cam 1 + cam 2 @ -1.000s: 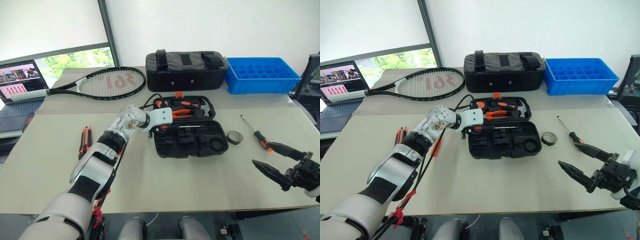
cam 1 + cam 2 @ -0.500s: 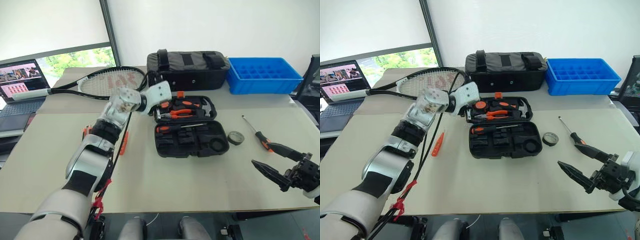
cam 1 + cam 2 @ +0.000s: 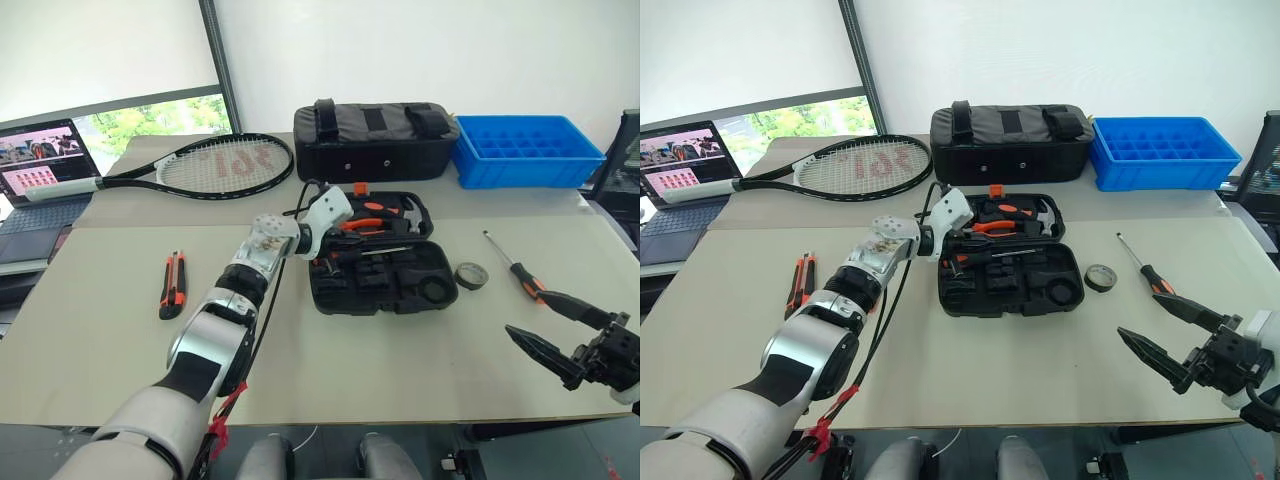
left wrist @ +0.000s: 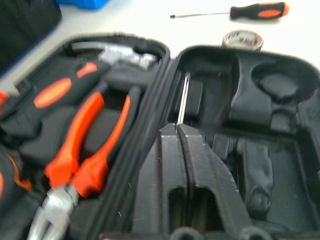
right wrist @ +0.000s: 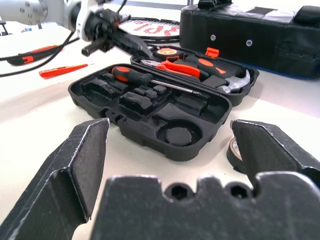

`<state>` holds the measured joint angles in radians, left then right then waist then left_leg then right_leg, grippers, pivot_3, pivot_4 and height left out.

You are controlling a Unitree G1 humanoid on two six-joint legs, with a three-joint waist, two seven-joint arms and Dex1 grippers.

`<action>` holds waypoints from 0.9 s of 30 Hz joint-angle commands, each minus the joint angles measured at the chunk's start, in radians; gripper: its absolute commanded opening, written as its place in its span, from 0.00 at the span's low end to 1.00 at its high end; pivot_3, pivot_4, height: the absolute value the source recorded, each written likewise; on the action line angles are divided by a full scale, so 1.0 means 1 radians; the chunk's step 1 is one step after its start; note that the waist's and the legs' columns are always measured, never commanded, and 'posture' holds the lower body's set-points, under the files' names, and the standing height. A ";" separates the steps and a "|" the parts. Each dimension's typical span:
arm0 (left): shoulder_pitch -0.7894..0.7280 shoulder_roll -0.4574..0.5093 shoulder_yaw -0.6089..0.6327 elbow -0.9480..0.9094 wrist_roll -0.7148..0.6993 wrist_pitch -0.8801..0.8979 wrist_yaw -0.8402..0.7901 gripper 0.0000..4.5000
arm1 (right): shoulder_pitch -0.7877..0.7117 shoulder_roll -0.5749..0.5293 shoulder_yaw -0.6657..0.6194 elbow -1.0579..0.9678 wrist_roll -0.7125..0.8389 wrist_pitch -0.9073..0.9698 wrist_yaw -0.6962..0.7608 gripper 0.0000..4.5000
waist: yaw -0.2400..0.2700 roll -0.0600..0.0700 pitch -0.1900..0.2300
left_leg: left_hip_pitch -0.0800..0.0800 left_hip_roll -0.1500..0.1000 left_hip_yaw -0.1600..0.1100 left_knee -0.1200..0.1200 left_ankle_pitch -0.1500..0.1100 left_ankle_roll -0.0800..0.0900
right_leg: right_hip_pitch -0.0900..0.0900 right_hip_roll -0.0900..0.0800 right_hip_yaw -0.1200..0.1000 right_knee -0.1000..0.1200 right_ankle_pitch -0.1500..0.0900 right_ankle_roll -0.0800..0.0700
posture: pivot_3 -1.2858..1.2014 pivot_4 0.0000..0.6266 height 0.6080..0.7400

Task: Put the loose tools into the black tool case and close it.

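1. Black tool case (image 3: 385, 262) lies open mid-table, a screwdriver (image 5: 132, 76) in its near half.
2. Left gripper (image 4: 178, 131), fingers pressed together and empty, hovers over the case hinge.
3. Right gripper (image 3: 550, 327) is spread wide, empty, near the table's front edge.
4. Utility knife (image 3: 173, 284), tape roll (image 3: 469, 275) and another screwdriver (image 3: 513, 268) lie loose.

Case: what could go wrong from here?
1. The placed screwdriver lies across the near half of the case. If it is not seated in its slot, the lid may jam on it.
2. The shut left claw hovers close over its shaft and could knock it askew.
3. The knife, tester, tape and loose screwdriver lie outside; closing now would leave them out.
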<state>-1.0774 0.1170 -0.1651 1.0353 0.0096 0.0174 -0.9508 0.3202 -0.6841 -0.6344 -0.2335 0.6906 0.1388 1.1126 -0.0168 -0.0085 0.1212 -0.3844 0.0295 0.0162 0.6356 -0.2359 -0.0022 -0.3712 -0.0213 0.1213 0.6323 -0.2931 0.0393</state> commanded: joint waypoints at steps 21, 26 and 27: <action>-0.037 -0.040 -0.097 0.194 0.189 -0.044 0.123 0.01 | -0.011 0.004 -0.026 -0.025 0.017 -0.027 0.005 1.00 | 0.001 0.000 0.000 | 0.000 -0.001 -0.002 0.000 0.000 0.000 | 0.005 0.000 0.000 0.000 0.000 0.000 | 0.52 0.24 0.75; -0.035 -0.046 -0.116 0.203 0.219 -0.030 0.137 0.01 | -0.008 0.005 -0.027 -0.028 0.018 -0.026 0.002 1.00 | 0.000 0.002 -0.002 | 0.001 -0.001 -0.002 0.000 0.000 0.000 | 0.005 0.000 0.000 0.001 0.000 0.000 | 0.52 0.24 0.75; -0.034 -0.047 -0.115 0.203 0.220 -0.031 0.139 0.01 | -0.009 0.005 -0.026 -0.028 0.017 -0.026 0.000 1.00 | 0.001 0.001 -0.002 | 0.001 -0.001 -0.002 0.001 0.000 0.000 | 0.006 0.000 0.000 0.001 0.000 0.001 | 0.52 0.24 0.75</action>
<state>-1.1322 0.0695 -0.2478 1.1916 0.1884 -0.0553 -0.8206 0.3159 -0.6794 -0.6343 -0.2340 0.6905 0.1378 1.1118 -0.0162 -0.0070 0.1196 -0.3827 0.0286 0.0142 0.6366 -0.2358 -0.0023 -0.3653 -0.0211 0.1210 0.6333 -0.2935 0.0399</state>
